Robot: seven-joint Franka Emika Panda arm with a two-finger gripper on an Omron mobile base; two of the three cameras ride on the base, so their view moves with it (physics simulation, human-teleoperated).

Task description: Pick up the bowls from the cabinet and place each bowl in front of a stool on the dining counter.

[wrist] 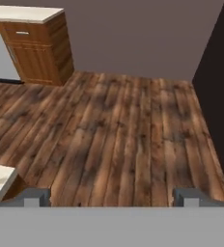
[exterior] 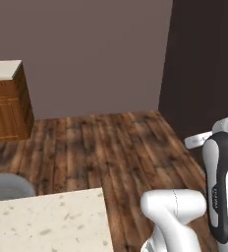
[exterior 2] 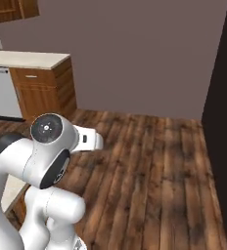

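The two-finger gripper is standing wide open and is holding nothing, hanging above the dark brown plank floor. The beige speckled stone dining counter is lying low to its left, with a round grey padded stool just behind that counter. A corner of the reddish-brown floor-standing cabinet is showing far ahead to its upper left; I cannot tell where the bowls are.

Beige speckled dining counter, dark-streaked brown plank floor.

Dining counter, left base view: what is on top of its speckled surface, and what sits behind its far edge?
Nothing rests on the visible part of the dining counter. Behind its far left edge, part of a grey stool seat shows; the counter hides its legs. Beyond is wooden floor.
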